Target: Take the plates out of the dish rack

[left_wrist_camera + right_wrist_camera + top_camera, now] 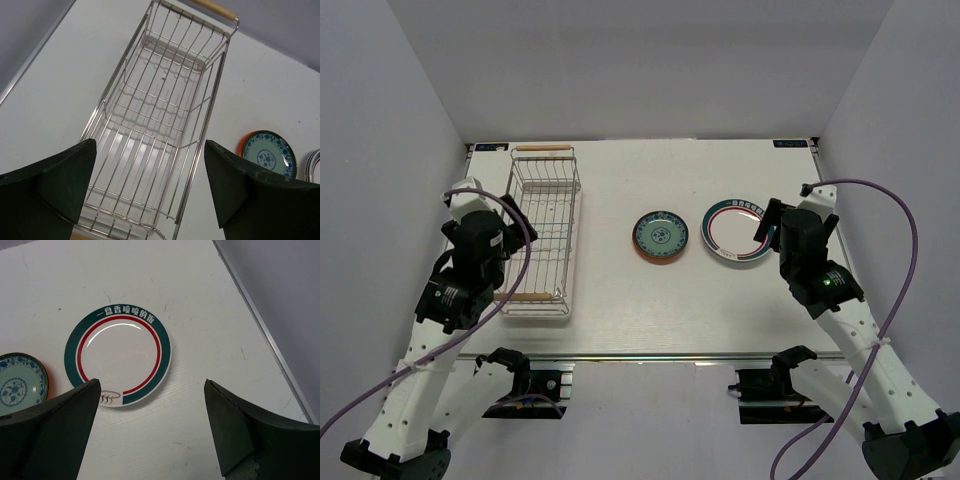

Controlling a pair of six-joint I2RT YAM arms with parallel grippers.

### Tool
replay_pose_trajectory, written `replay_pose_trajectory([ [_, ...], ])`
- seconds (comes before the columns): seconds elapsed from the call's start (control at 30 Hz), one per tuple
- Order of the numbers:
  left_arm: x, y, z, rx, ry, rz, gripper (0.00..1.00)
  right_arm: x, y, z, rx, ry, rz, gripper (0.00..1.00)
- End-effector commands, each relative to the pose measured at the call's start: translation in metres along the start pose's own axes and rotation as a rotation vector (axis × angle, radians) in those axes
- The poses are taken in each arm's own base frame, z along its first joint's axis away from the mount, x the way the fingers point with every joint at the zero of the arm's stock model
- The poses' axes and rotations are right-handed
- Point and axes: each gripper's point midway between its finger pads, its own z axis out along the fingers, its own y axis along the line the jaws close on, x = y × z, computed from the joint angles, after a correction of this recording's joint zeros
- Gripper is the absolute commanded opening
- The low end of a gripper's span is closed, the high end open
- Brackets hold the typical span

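Dish rack (pixel 544 238) is seen at left. Teal plate (pixel 660 237) is laid flat to its right, white green-red-rimmed plate (pixel 732 236) farther right. Left gripper (pixel 149 162) is held over the rack, right gripper (pixel 150 395) over the white plate, fingers spread wide on both.

Rectangular silver wire dish rack (pixel 544 235) on left part of white table (pixel 620 300), long axis running near to far. Small round teal-patterned plate (pixel 660 236) at table centre, right of rack, well apart. Larger white plate with green-red rim (pixel 730 236) just right of it, not touching. Left claw (pixel 150 145) above rack's middle; right claw (pixel 152 385) by larger plate's right edge.
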Motion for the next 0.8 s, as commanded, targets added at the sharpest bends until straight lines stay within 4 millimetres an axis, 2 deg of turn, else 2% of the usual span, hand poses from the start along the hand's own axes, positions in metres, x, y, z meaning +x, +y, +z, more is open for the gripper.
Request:
replay_pose_trajectory([
  [0.0,-0.0102,-0.0022,-0.0031,0.026,-0.049,-0.022,0.98,-0.0103,-0.0061,0.0005,0.043,-0.053,0.049,0.89],
  [0.43,-0.0075,-0.0020,-0.0010,0.017,-0.036,-0.016,0.98,-0.0155,-0.0102,-0.0051,0.046,-0.089,0.083,0.89],
  [0.77,-0.0091,-0.0022,-0.0024,0.023,-0.043,-0.023,0.98,-0.0123,-0.0066,-0.0010,0.036,-0.078,0.070,0.89],
])
